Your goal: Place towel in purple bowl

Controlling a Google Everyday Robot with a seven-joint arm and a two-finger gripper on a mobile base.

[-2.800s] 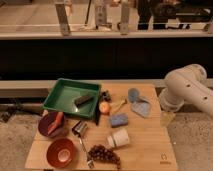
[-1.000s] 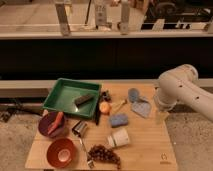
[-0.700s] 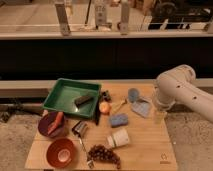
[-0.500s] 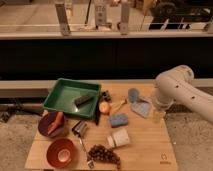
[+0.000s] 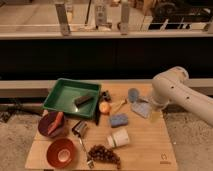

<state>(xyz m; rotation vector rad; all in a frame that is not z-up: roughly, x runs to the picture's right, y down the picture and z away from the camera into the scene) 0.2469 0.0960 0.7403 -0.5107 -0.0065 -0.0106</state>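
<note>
The towel (image 5: 140,108) is a small pale blue cloth lying flat on the right part of the wooden table. The purple bowl (image 5: 49,129) stands at the table's left edge, with a red-orange carrot-like thing (image 5: 56,122) resting in it. My arm (image 5: 172,90) reaches in from the right. My gripper (image 5: 155,115) points down at the table just to the right of the towel, close to its edge.
A green tray (image 5: 64,89) with a dark block (image 5: 83,100) sits back left. An orange bowl (image 5: 61,152), grapes (image 5: 104,154), a white cup (image 5: 118,138), a blue sponge (image 5: 118,120), an orange (image 5: 104,107) and a blue-grey round object (image 5: 133,94) lie on the table (image 5: 145,150).
My arm has swung left and down, bringing the gripper from off the table's right side to just beside the towel. The objects have not moved.
</note>
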